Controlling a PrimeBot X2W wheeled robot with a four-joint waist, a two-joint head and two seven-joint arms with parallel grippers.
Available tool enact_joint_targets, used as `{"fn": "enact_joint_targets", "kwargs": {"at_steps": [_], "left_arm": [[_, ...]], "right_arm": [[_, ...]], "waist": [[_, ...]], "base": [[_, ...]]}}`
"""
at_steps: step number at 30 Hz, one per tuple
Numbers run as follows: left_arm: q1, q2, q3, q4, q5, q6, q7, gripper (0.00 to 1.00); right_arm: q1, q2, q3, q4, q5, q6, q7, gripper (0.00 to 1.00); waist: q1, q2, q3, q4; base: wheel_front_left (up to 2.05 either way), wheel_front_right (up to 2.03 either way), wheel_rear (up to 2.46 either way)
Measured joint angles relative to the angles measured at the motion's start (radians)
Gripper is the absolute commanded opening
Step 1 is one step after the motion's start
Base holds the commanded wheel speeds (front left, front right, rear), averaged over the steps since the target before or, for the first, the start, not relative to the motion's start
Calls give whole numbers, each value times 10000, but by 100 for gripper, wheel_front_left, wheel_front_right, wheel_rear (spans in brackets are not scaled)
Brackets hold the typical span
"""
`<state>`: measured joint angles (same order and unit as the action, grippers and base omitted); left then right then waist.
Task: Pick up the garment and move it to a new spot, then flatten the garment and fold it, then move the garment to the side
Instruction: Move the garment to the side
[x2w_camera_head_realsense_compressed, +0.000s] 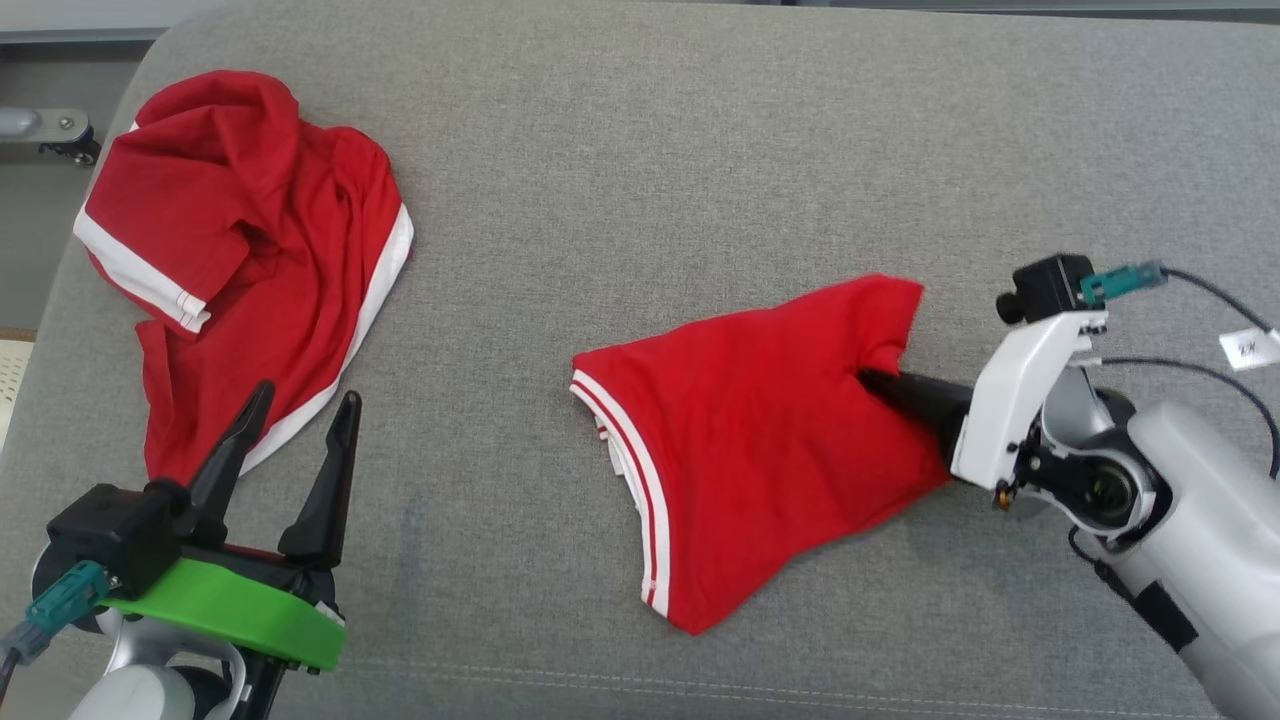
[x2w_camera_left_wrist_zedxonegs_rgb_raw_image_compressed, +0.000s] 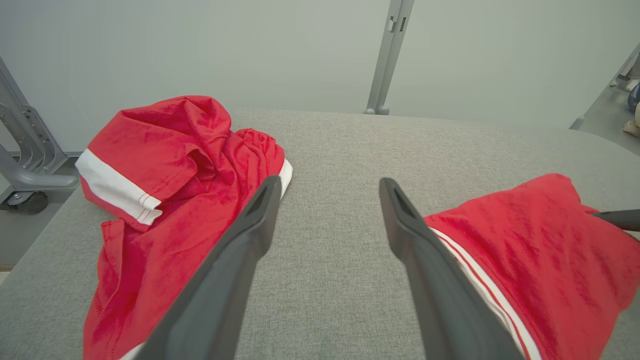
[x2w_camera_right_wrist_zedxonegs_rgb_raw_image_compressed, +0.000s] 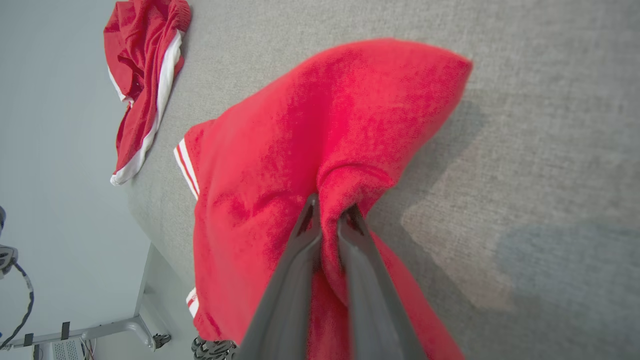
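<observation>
On the table (x2w_camera_head_realsense_compressed: 700, 150), two garments (x2w_camera_head_realsense_compressed: 250, 250): right end effector (x2w_camera_head_realsense_compressed: 868, 378) pinches perhaps shorts (x2w_camera_head_realsense_compressed: 760, 450), left (x2w_camera_head_realsense_compressed: 308, 395) spread.

The red garment (x2w_camera_head_realsense_compressed: 760, 440), white stripes along its left hem, lies spread on the grey cushion (x2w_camera_head_realsense_compressed: 640, 150); its right edge is bunched up, pinched by the right hand (x2w_camera_head_realsense_compressed: 872, 380)
</observation>
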<state>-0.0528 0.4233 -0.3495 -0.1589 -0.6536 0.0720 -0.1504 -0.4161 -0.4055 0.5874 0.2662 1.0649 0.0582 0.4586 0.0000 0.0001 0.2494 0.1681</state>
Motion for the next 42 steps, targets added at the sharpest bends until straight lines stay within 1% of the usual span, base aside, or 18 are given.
{"fn": "enact_joint_targets", "kwargs": {"at_steps": [2,5,10,13,15,16,17,19,24,28,30,37,38,42], "left_arm": [[-12,0,25,-2,0,-2,0,100],[-88,4,-19,-25,0,-6,15,100],[-479,10,-234,-238,82,-151,244,100],[-734,10,-270,-454,117,-194,322,100],[-892,17,-265,-520,163,-194,366,100],[-970,31,-263,-546,171,-194,372,100],[-1035,40,-255,-577,194,-194,422,100],[-1152,69,-232,-654,265,-194,449,100],[-1357,125,-169,-800,336,-192,589,100],[-1527,261,-134,-895,422,-192,757,100],[-1631,347,-88,-951,454,-192,794,100],[-1834,355,-115,-972,508,-192,878,100],[-1852,355,-121,-947,510,-192,880,100],[-1954,339,-123,-903,510,-192,880,100]], "right_arm": [[-541,-190,46,-232,-6,48,362,0],[-1175,-784,-102,-305,-25,-13,905,0],[-1938,-1925,-769,61,-211,-639,1561,0],[-2487,-2600,-1296,268,-374,-1058,1674,0],[-2829,-2918,-1634,374,-476,-1327,1670,0],[-2985,-3087,-1732,435,-587,-1409,1670,0],[-3100,-3269,-1837,512,-725,-1413,1668,0],[-3234,-3630,-2000,656,-932,-1574,1668,0],[-3332,-4280,-2224,1074,-1358,-1670,1661,0],[-3371,-4798,-2604,1411,-1528,-1743,1521,0],[-3407,-4970,-2780,1555,-1563,-1745,1490,0],[-3405,-5651,-3258,2274,-1772,-1766,1001,0],[-3400,-5695,-3348,2408,-1864,-1818,880,0],[-3250,-5672,-3522,2855,-1962,-1822,500,0]], "waist": [[0,0,46,0],[0,0,146,-4],[0,0,433,15],[0,0,676,33],[0,0,861,39],[0,0,956,41],[0,0,1052,40],[0,0,1248,31],[0,0,1723,-42],[0,0,2090,-142],[1,0,2266,-205],[1,0,2790,-439],[1,0,2839,-469],[1,0,2957,-540]], "base": [[0,0,0],[0,0,0],[0,0,0],[0,0,0],[0,0,0],[0,0,0],[0,0,0],[0,0,0],[0,0,0],[0,0,0],[0,0,0],[0,0,0],[0,0,0],[0,0,0]]}}
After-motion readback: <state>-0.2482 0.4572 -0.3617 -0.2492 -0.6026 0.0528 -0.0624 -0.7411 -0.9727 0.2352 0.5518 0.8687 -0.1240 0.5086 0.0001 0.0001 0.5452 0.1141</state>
